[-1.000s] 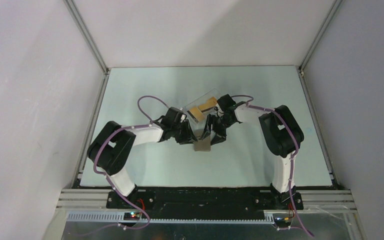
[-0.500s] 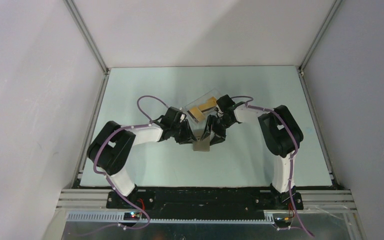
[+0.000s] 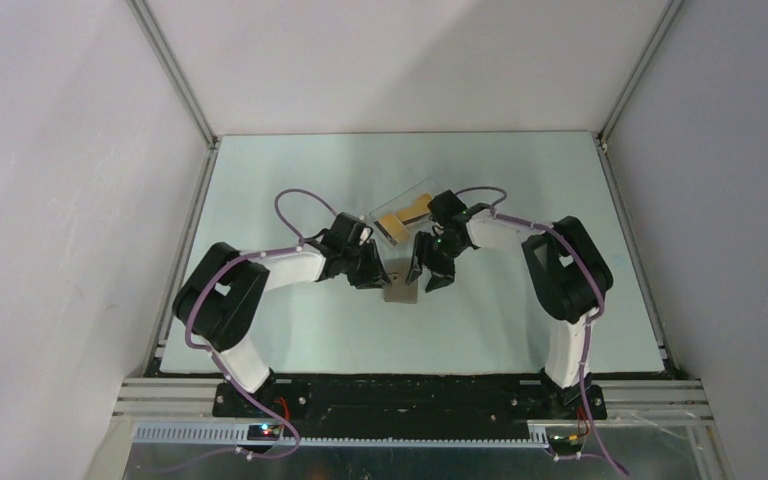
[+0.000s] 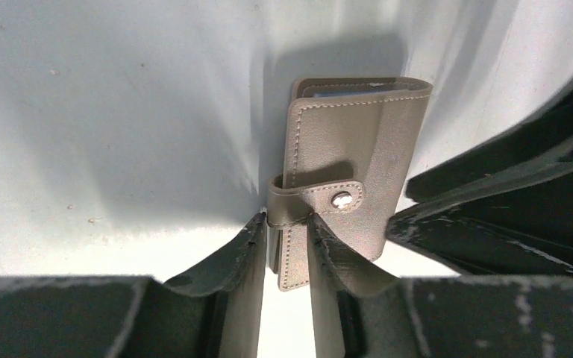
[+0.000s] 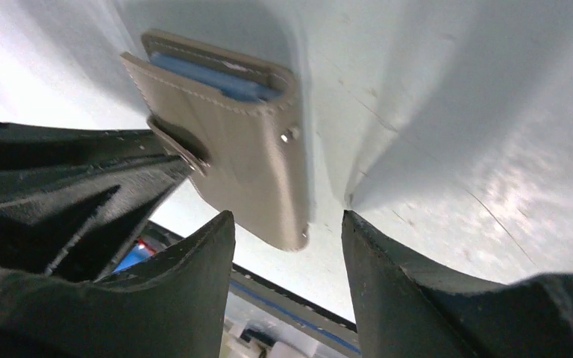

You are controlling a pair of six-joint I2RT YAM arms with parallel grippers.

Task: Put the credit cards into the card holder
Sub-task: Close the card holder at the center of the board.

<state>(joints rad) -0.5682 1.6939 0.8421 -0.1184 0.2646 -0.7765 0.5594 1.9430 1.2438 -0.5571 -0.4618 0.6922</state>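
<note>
We see L gripper (image 4: 284, 237) w/ jaws narrow, pinching card holder (image 4: 358, 142) at its strap edge; R gripper (image 5: 287, 227) w/ jaws wide, holder's corner btwn them, not clamped.

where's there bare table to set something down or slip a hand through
Bare table runs along the far edge behind the clear box, down both side edges, and across the near strip in front of the card holder. Crowded in the middle: left claw and right claw meet at the card holder, clear box right behind.
</note>
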